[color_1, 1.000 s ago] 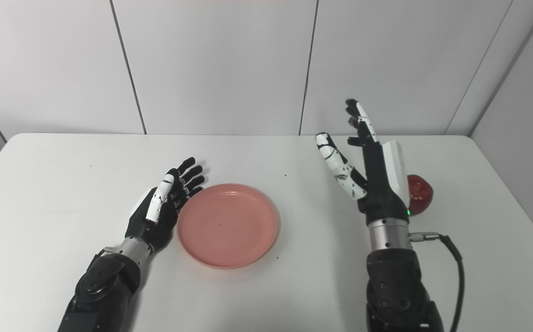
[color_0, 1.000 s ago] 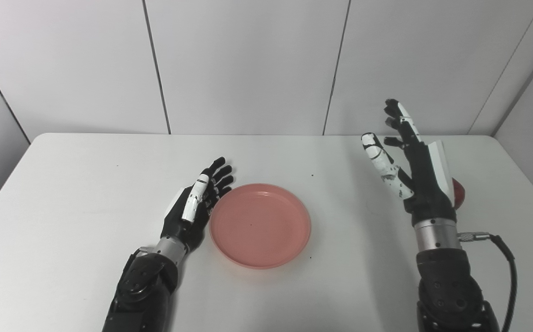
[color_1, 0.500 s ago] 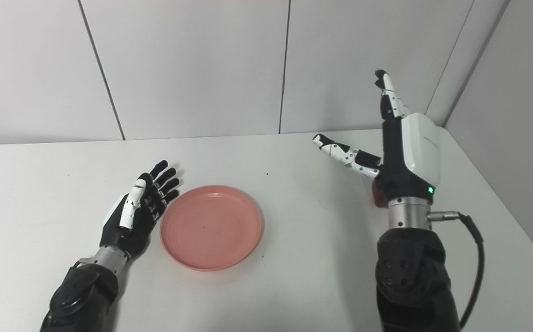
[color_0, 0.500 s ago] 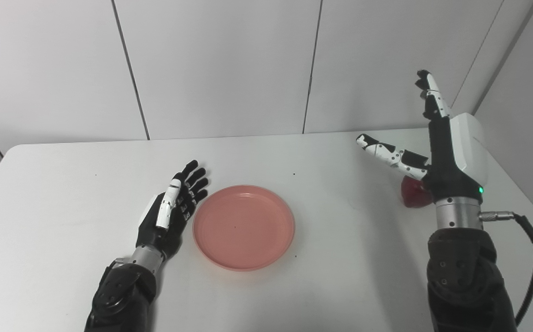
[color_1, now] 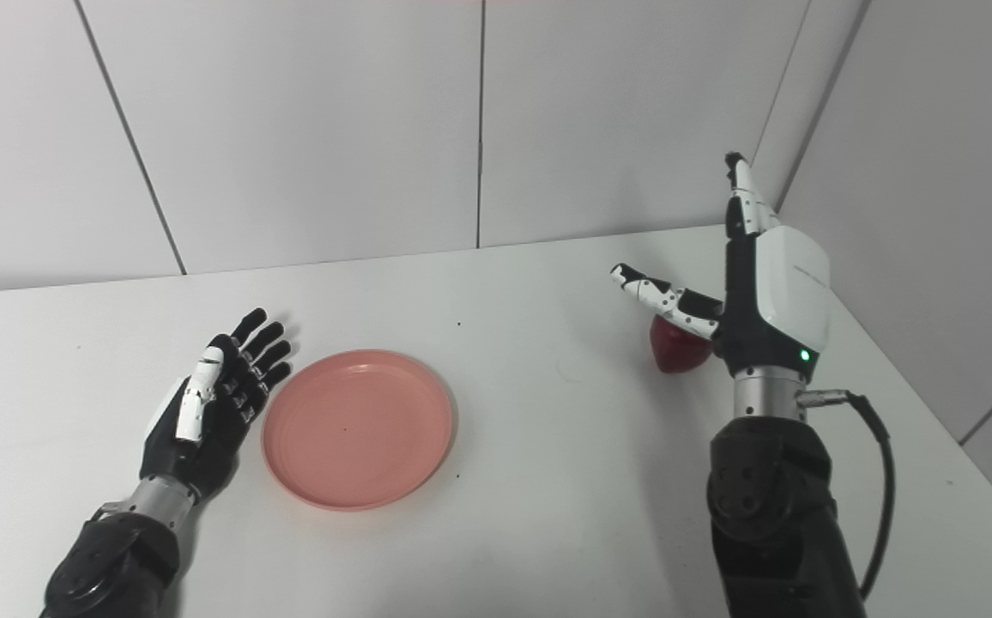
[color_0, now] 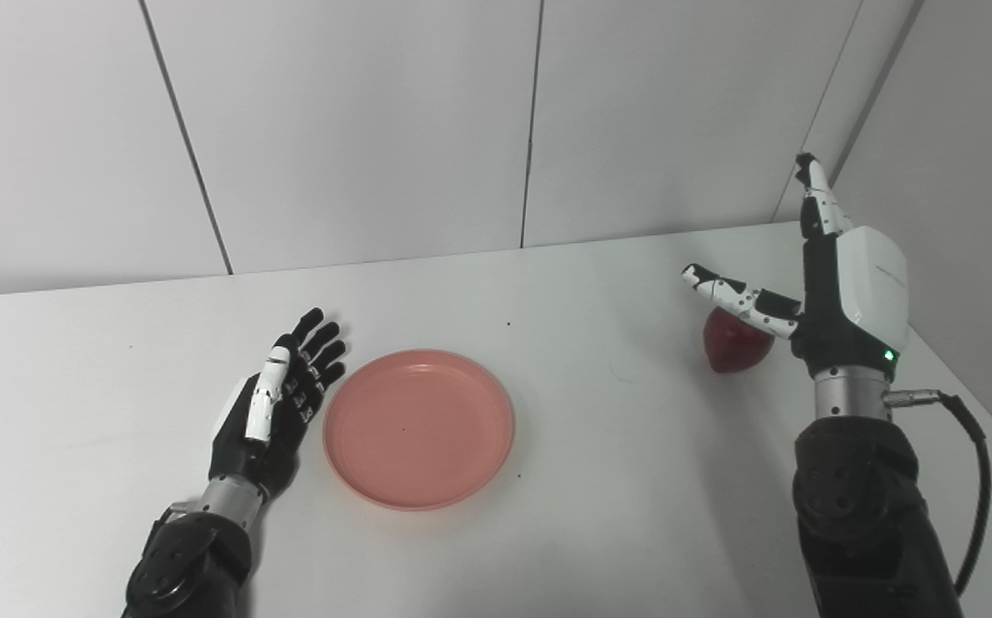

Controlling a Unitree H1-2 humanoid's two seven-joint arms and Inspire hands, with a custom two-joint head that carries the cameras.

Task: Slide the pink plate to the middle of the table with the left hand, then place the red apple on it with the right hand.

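The pink plate (color_0: 419, 427) lies flat on the white table (color_0: 599, 481), a little left of the middle. My left hand (color_0: 275, 406) rests open on the table just left of the plate's rim, palm toward the plate, holding nothing. The red apple (color_0: 732, 340) sits on the table at the far right. My right hand (color_0: 831, 283) is open and raised above and just right of the apple, fingers pointing up, thumb stretched out over the apple; it holds nothing. The right eye view shows the same: plate (color_1: 357, 427), apple (color_1: 676, 346), right hand (color_1: 762, 287).
White wall panels stand behind the table and along its right side. The table's right edge (color_0: 959, 378) runs close behind the right arm. A black cable (color_0: 981, 481) hangs from the right wrist.
The camera has turned right, shifting the whole picture left. My right hand moved from left of the apple, up and over to its right side. The left hand and plate stayed put.
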